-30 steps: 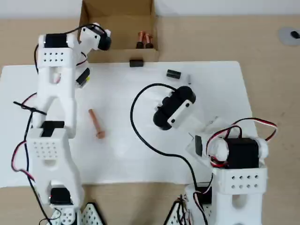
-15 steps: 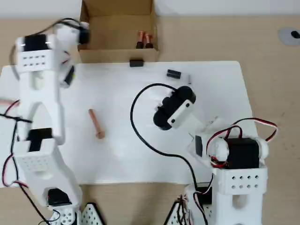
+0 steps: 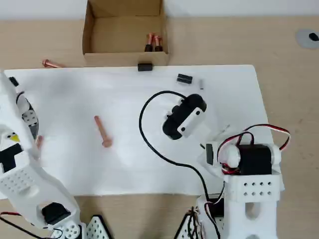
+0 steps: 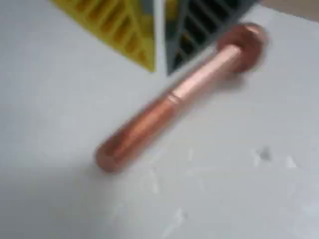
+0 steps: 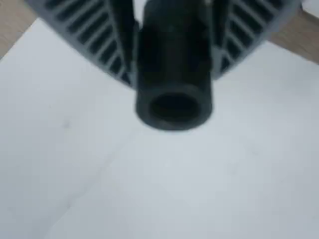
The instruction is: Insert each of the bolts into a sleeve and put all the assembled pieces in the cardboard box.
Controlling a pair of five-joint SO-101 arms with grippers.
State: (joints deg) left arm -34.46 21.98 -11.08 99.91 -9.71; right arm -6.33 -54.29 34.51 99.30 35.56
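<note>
Bolt (image 3: 103, 131) lies on white sheet (image 3: 124, 162) over wooden table (image 3: 289, 99).

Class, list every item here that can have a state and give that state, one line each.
Cardboard box, open, two assembled pieces inside.
Right gripper, shut on black sleeve.
Left-edge bolt, lying on white sheet.
Middle bolt, lying loose, no sleeve.
Bolt left of box, lying on wooden table.
Sleeve by box front, lying loose.
Sleeve on sheet, lying loose.

Two assembled pieces (image 3: 153, 42) in cardboard box (image 3: 124, 59), bolt (image 3: 102, 130) on sheet (image 3: 124, 164), sleeve (image 5: 173, 79) in right gripper (image 5: 173, 45)
</note>
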